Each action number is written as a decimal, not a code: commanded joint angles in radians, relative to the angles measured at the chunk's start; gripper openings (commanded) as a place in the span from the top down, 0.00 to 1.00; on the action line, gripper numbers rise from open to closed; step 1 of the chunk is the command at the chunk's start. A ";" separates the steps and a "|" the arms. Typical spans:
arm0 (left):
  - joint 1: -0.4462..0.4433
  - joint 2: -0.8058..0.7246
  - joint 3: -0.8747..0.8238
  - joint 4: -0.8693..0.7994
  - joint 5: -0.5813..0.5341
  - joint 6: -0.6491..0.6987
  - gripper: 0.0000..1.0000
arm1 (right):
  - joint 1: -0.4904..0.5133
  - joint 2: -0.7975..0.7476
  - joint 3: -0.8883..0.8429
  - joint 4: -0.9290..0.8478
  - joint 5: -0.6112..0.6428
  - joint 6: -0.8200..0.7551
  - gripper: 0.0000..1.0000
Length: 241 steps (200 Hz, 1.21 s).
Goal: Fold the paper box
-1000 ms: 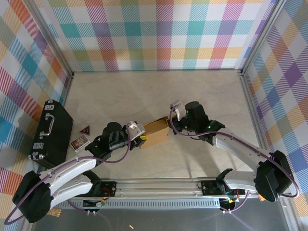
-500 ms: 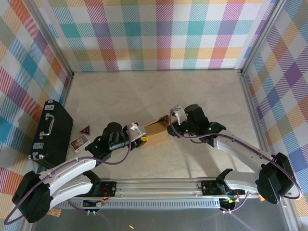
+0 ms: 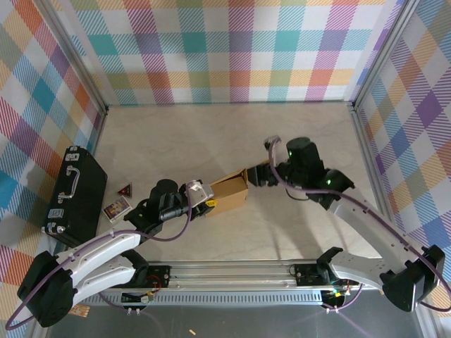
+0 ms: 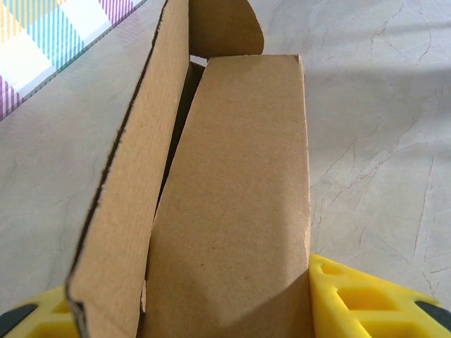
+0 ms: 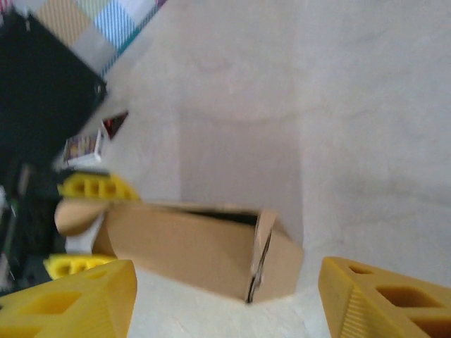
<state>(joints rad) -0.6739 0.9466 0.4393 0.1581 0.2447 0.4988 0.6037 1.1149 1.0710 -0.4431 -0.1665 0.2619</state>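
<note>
A small printed card (image 3: 115, 208) and a red triangular piece (image 3: 125, 189) lie beside a black case (image 3: 74, 196); their print is too small to read. The case lies shut, handle and metal latches facing up, at the table's left edge.

The paper box (image 3: 230, 195) sits near the middle of the table (image 3: 211, 134), half formed, with one side panel standing loose and a rounded tab at its far end. Its narrow open slot is dark inside.

The left gripper (image 3: 206, 202) grasps the box's left end, a yellow finger (image 4: 363, 299) pressed to each side of the cardboard. The right gripper (image 3: 256, 175) is spread wide just beside the box's right end, with nothing between its fingers (image 5: 384, 299).

The tabletop is pale, marble-veined and walled by bright plaid panels.
</note>
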 commanded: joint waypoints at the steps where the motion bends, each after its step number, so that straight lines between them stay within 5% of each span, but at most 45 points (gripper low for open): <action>1: -0.015 -0.006 -0.020 -0.068 -0.003 0.024 0.68 | -0.023 0.132 0.136 -0.098 -0.004 0.107 0.31; 44: -0.016 -0.003 -0.027 -0.062 -0.016 0.026 0.68 | -0.025 0.352 0.283 -0.219 -0.050 0.139 0.35; 181: -0.015 0.040 -0.022 -0.036 -0.046 0.003 0.63 | -0.018 0.285 -0.139 0.007 -0.140 0.299 0.47; 241: -0.016 0.013 -0.022 -0.015 -0.079 -0.078 0.30 | -0.013 0.328 -0.183 0.057 -0.144 0.318 0.53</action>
<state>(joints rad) -0.6762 0.9611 0.4347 0.1730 0.1982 0.4511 0.5697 1.3708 0.9676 -0.2459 -0.3103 0.5735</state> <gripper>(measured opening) 0.644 0.484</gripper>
